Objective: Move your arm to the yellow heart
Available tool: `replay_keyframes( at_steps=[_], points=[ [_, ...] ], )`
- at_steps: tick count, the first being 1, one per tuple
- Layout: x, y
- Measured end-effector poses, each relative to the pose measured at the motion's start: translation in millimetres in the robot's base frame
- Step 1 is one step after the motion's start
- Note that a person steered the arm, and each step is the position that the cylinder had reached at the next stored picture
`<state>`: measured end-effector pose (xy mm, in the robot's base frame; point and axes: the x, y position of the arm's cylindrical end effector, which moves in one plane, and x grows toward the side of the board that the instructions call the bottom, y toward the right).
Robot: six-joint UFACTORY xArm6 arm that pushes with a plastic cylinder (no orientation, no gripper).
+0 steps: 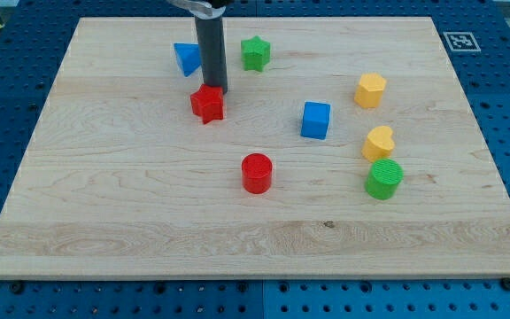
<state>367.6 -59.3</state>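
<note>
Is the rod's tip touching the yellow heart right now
No, my tip sits at the red star, far from the yellow heart.

Board (149, 195): light wood, visible grain, smooth matt finish. Blocks: plastic-looking, mostly matt; the red star (207, 104), blue cube (316, 120) and yellow heart (378, 142) show only faint sheen. Green cylinder (384, 179): fine ridged lines on top. Rod (211, 49): dark, smooth, slight gloss. Surround (503, 89): blue perforated panel, matt.
</note>
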Motion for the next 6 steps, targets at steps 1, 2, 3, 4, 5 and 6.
replay_keyframes(
  at_steps=[1, 2, 3, 4, 5, 6],
  points=[
    [18.9, 8.3],
    [28.5, 8.3],
    [36.3, 7.6],
    [36.7, 13.1],
    [36.7, 49.2],
    [39.2, 72.9]
  ],
)
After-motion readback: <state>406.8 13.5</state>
